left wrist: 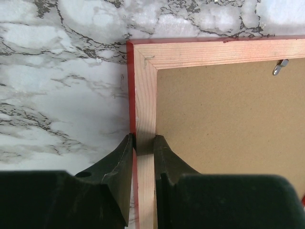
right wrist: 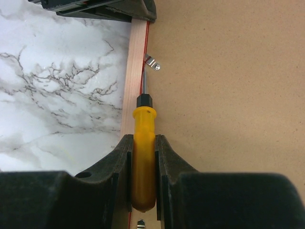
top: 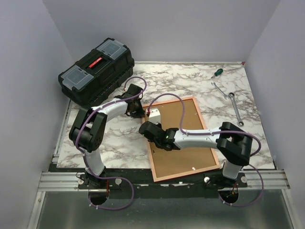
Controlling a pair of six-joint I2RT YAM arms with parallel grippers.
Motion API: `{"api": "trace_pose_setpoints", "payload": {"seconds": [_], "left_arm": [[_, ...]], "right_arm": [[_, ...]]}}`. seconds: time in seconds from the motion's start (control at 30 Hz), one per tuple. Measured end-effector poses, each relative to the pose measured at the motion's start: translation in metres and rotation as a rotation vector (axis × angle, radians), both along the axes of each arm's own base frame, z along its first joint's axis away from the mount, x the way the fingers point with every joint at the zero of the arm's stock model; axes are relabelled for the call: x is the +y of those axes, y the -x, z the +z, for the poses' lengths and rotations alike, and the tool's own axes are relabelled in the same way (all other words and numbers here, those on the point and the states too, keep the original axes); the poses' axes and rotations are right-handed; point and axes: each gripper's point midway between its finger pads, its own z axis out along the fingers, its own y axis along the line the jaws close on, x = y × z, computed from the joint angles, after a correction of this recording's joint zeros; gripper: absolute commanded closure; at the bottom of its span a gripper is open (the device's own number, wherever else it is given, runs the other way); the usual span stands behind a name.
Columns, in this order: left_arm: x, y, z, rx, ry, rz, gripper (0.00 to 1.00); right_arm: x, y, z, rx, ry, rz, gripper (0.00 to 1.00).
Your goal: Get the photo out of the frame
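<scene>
A red-edged frame (top: 187, 174) is laid face down near the middle of the marble table (top: 114, 143), its brown backing board (top: 183, 160) uppermost; the photo is hidden beneath. The frame's left rail, close to the far left corner, is clamped by the left gripper (left wrist: 144, 142). A yellow-handled screwdriver (right wrist: 144, 124) is grasped by the right gripper (right wrist: 144, 143), its tip just beside a small metal clip (right wrist: 152, 62) on that rail. At the far left a black toolbox (top: 95, 69) is seen closed, its contents hidden. A green-handled screwdriver (top: 217, 73) and two wrenches (top: 236, 109) are laid far right.
</scene>
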Motion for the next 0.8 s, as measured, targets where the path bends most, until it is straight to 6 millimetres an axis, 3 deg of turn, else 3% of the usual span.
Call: {"api": "trace_pose_setpoints", "payload": {"seconds": [0.3,0.8], "left_arm": [[0.003,-0.003,0.000,-0.014,-0.015,0.012,1.00],[0.004,-0.011,0.001,-0.048,-0.020,0.033,1.00]], "right_arm": [[0.006,-0.005,-0.002,-0.016,0.029,-0.055,1.00],[0.004,-0.020,-0.001,0.066,-0.095,-0.126,1.00]]}}
